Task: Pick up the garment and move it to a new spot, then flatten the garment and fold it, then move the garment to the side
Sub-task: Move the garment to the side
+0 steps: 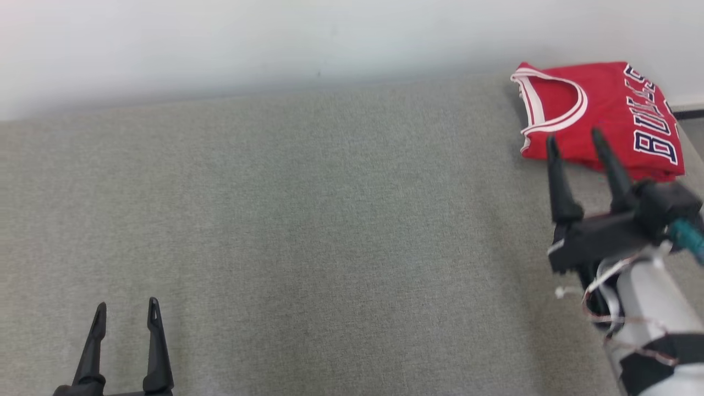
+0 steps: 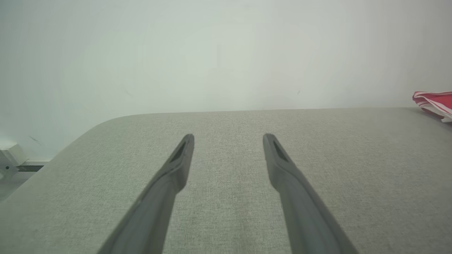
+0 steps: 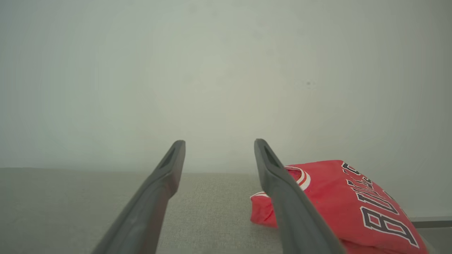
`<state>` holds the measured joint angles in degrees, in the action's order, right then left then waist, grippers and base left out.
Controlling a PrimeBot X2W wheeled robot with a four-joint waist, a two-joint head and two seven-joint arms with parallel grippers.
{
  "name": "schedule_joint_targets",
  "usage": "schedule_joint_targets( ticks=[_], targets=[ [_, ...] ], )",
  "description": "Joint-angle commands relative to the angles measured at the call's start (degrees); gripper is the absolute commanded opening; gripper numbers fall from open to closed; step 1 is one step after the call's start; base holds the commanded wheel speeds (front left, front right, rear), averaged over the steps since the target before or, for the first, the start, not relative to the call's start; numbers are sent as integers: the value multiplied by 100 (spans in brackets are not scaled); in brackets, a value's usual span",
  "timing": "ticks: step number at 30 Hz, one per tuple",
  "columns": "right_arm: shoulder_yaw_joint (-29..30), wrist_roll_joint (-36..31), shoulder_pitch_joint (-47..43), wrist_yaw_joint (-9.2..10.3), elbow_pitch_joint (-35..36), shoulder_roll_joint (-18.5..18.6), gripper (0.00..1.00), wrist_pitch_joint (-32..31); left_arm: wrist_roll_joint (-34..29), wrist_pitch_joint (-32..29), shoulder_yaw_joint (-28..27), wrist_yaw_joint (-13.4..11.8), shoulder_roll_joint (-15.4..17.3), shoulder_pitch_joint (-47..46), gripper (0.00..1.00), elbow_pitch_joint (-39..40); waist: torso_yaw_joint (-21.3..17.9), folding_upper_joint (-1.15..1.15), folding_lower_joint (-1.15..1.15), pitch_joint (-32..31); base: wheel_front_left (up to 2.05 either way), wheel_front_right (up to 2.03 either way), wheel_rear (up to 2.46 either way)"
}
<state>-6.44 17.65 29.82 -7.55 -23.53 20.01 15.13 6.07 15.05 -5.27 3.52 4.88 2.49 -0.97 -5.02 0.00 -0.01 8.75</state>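
The garment [image 1: 602, 115] is a red jersey with white trim and dark lettering, folded into a compact stack at the far right corner of the grey padded surface [image 1: 330, 231]. Just in front of it my right gripper [image 1: 573, 136] is raised and open, its fingers empty and pointing at the jersey's near edge. In the right wrist view the garment [image 3: 339, 201] lies right of and beyond the open right gripper [image 3: 219, 143]. My left gripper [image 1: 126, 305] is open and empty at the lower left. The left wrist view shows the open left gripper [image 2: 229, 137] and a sliver of the garment [image 2: 434, 102] at far right.
A pale wall [image 1: 275, 44] runs directly behind the surface's far edge. The surface's left corner is rounded [image 2: 106, 123], with floor and a white fitting [image 2: 10, 158] beyond it. A dark baseboard strip [image 1: 687, 113] shows past the right end.
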Motion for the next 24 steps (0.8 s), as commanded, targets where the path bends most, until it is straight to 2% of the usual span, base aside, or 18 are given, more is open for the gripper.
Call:
schedule_joint_targets(
  ticks=[1,9,19,24],
  targets=[
    [29,-42,-244,17,100,-91,100,-2,-11,16,-10,2,-18,83,100,-33,134,0,1,-226,0,0,0],
    [63,-149,-1365,17,573,-473,100,-2,-11,16,-55,48,-54,254,100,-167,144,0,1,-618,0,0,0],
    [393,-345,-2545,17,1307,-952,100,-1,-45,16,-45,121,-84,410,100,-266,178,0,1,-844,0,0,0],
    [484,-401,-3010,17,1345,-1096,100,-1,-12,16,-36,139,-105,424,100,-333,243,0,1,-912,0,0,0]
  ],
)
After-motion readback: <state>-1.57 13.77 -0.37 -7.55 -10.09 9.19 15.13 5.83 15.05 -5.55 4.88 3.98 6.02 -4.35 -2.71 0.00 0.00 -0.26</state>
